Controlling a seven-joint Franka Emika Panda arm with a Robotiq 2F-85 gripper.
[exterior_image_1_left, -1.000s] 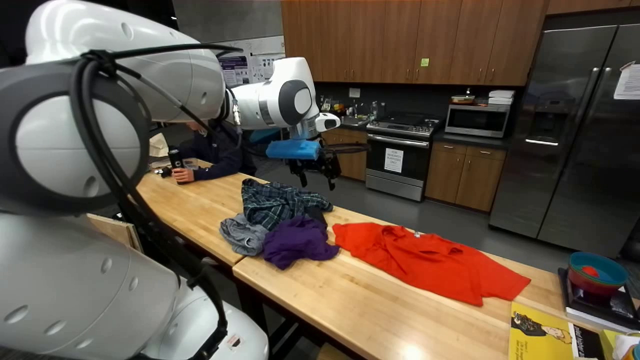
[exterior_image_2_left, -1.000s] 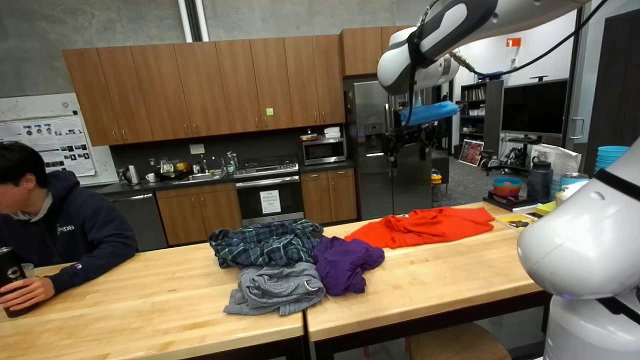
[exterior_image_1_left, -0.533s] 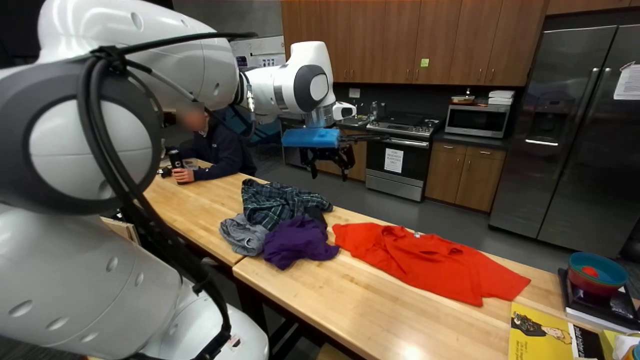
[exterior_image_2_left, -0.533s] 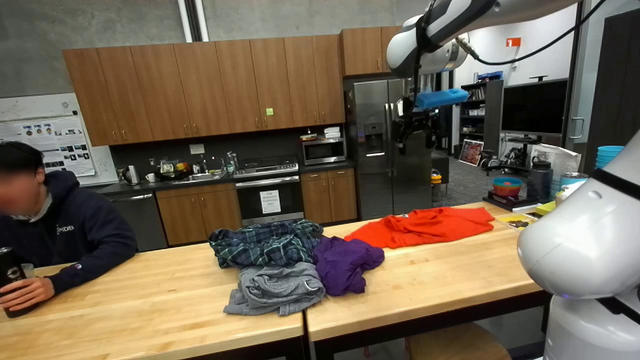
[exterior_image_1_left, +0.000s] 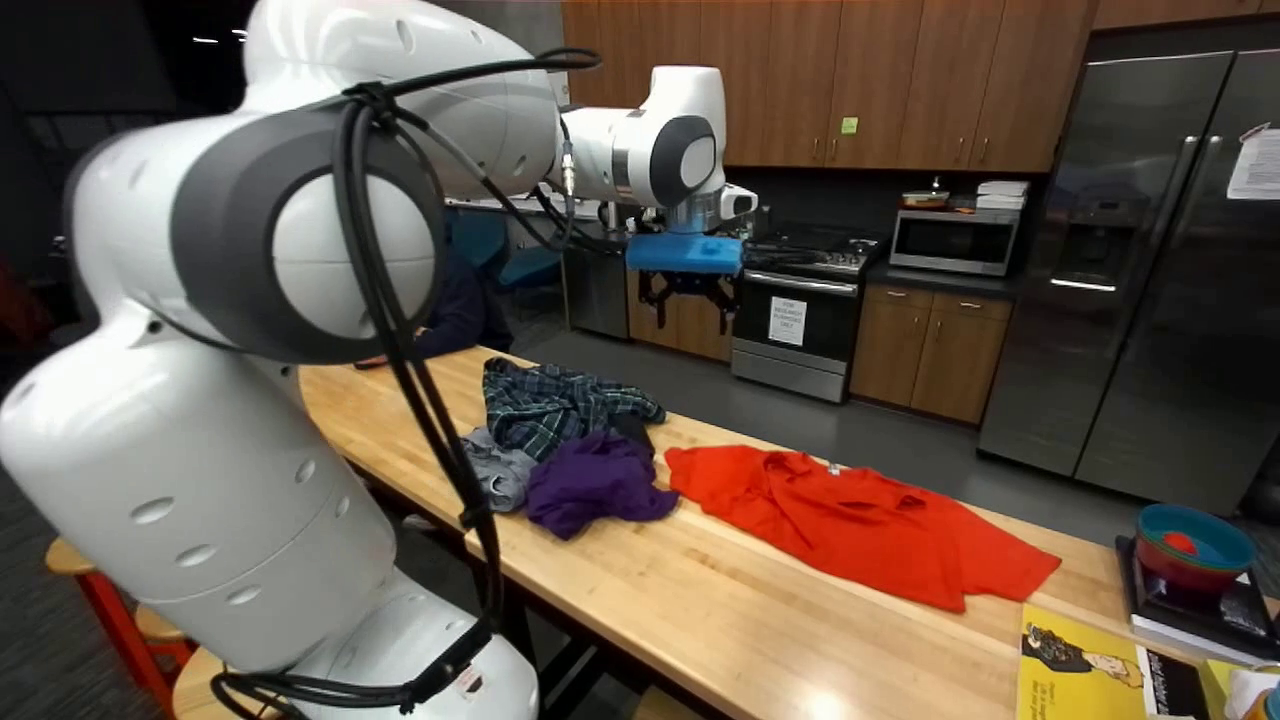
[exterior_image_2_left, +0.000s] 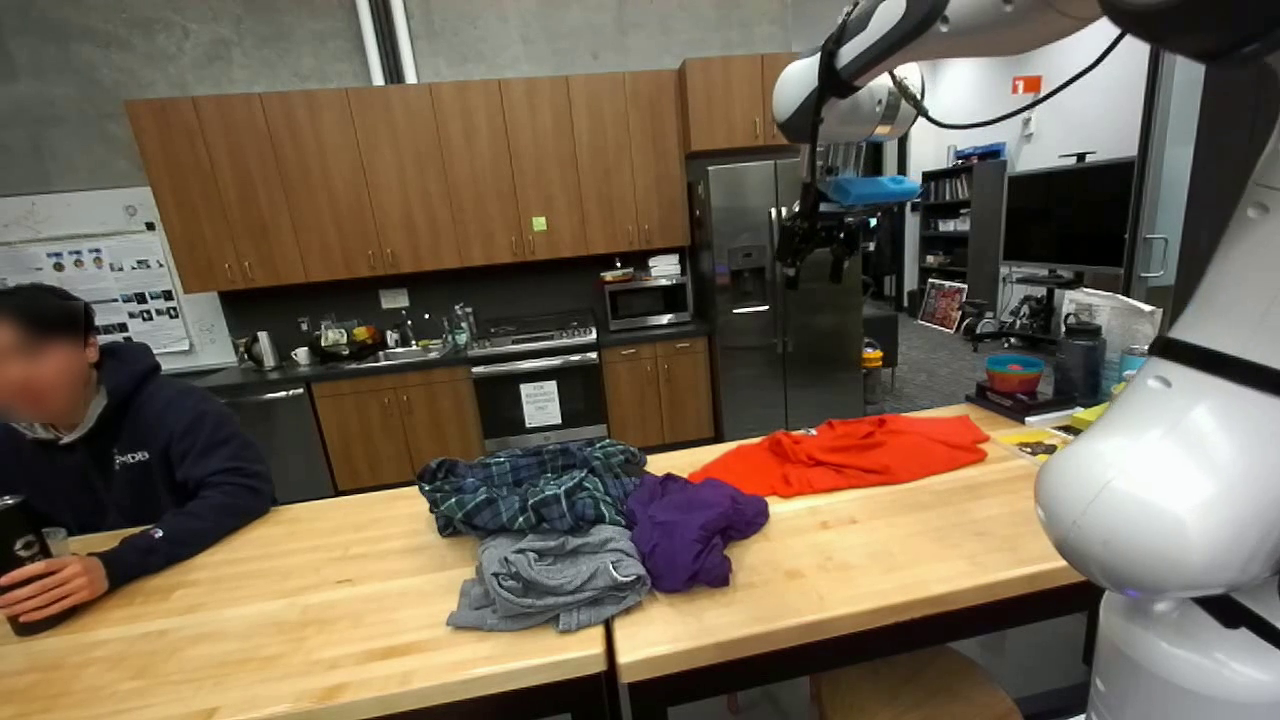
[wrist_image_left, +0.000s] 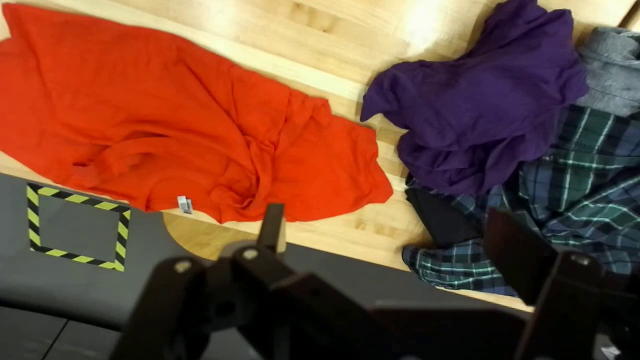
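My gripper (exterior_image_1_left: 692, 318) is open and empty, high above the wooden table's far edge. It also shows in an exterior view (exterior_image_2_left: 814, 272) and in the wrist view (wrist_image_left: 387, 215). A red shirt (exterior_image_1_left: 850, 520) lies spread flat; the wrist view shows it with a small white tag (wrist_image_left: 184, 204). A crumpled purple cloth (exterior_image_1_left: 600, 480) lies beside a dark green plaid shirt (exterior_image_2_left: 530, 485) and a folded grey cloth (exterior_image_2_left: 560, 575). In the wrist view, a black cloth (wrist_image_left: 440, 215) shows between the purple cloth (wrist_image_left: 480, 100) and the plaid shirt. The gripper touches none of them.
A person (exterior_image_2_left: 130, 430) sits at the table (exterior_image_2_left: 250, 620), holding a black can. Stacked bowls (exterior_image_1_left: 1190, 550) and a yellow book (exterior_image_1_left: 1080, 665) are at the other end. A dark bottle (exterior_image_2_left: 1080, 360) stands near the bowls. Stools (exterior_image_1_left: 210, 685) stand by the robot's base.
The arm has swung and my gripper has risen, moving right in an exterior view. The arm now hides most of the person in that view. The clothes have not moved.
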